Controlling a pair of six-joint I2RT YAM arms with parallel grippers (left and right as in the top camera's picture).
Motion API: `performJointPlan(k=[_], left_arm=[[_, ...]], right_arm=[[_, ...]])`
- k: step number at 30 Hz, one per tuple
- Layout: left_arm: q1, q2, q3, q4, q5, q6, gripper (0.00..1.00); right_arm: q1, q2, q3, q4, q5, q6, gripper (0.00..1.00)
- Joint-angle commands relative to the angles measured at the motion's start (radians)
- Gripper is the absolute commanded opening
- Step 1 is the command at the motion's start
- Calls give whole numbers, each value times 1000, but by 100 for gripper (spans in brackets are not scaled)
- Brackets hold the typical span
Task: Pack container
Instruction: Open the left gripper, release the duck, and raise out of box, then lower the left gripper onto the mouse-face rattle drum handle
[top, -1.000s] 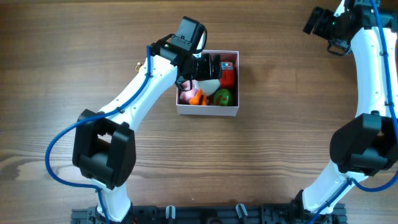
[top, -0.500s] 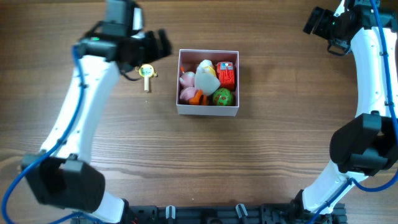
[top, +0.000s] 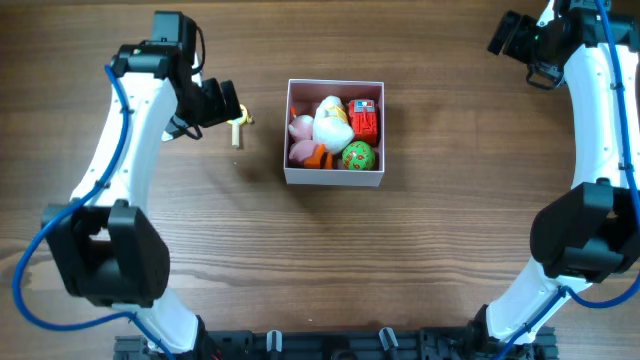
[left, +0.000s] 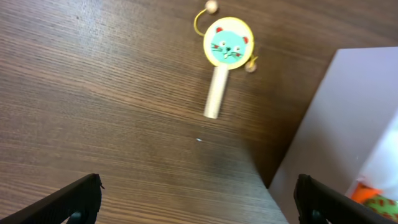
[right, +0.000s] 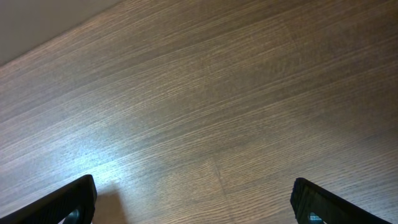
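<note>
While I am holding the left gripper (top: 224, 102), jaws spread wide, over the cat-face rattle (left: 226, 45) beside the container (top: 335, 181), the right gripper (top: 512, 36) is hanging well apart, jaws spread too.

No text can be read.
The rattle (left: 227, 45) shows only a painted cat face (no letters); marks on the red toy (top: 364, 120) are too small to read.
</note>
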Motion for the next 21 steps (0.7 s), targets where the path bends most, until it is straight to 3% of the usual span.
performJointPlan(k=[1, 21], left_arm=[[6, 37, -3, -2, -24, 20, 100], [6, 187, -3, -9, -24, 21, 100]], right_arm=[[2, -8, -2, 2, -13, -2, 100], [2, -8, -2, 2, -13, -2, 100]])
